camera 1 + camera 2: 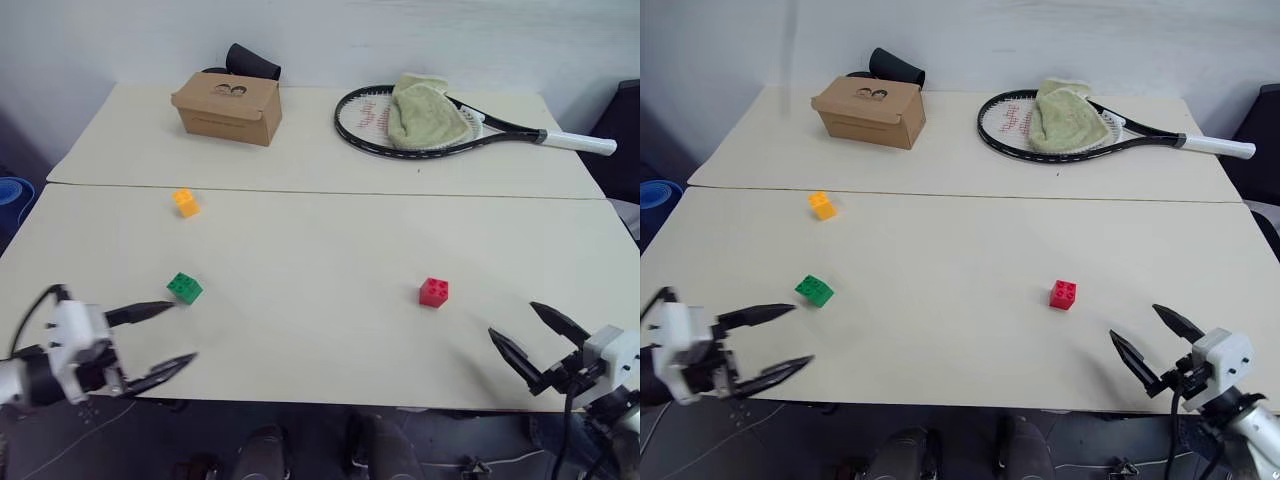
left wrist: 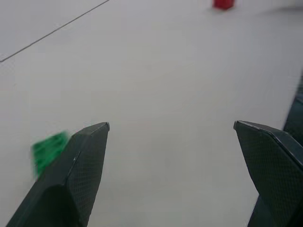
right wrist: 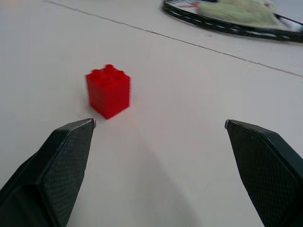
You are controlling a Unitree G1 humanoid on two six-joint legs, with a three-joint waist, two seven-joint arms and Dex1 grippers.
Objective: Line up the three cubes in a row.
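Table [image 1: 320, 330] with scattered cubes [image 1: 184, 288] (unaligned)

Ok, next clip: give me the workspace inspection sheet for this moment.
Surface: pale table, seam across it.
Job's things: green cube, orange-yellow cube, red cube, scattered, not in a row.
Clutter: cardboard box, black roll behind it; tennis racket with green towel on it.
Grippers: left gripper open beside green cube; right gripper open, empty.
Cables: black cable at right gripper.
Surroundings: white wall, blue object.
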